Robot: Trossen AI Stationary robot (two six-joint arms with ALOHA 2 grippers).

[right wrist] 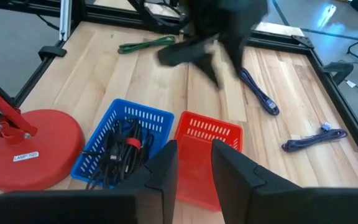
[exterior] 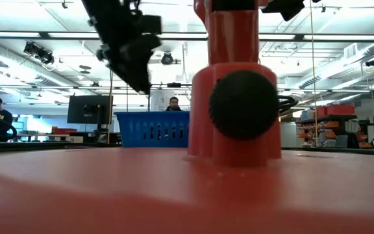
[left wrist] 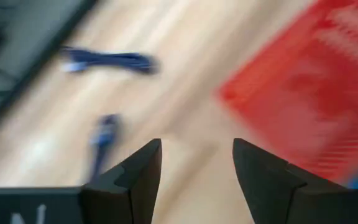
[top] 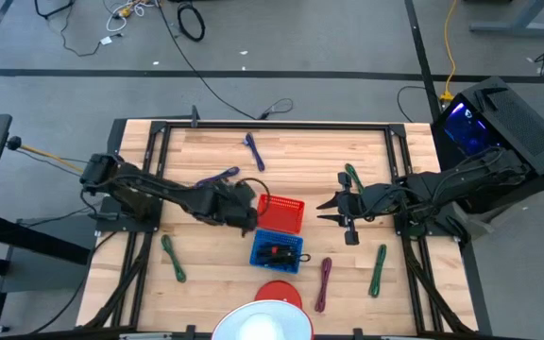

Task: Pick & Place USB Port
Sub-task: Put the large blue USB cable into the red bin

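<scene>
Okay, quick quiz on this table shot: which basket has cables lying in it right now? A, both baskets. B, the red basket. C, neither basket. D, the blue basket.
D: the right wrist view shows dark cables piled inside the blue basket, while the red basket beside it shows only bare mesh; the high view matches, with a dark bundle in the blue one alone.
</scene>
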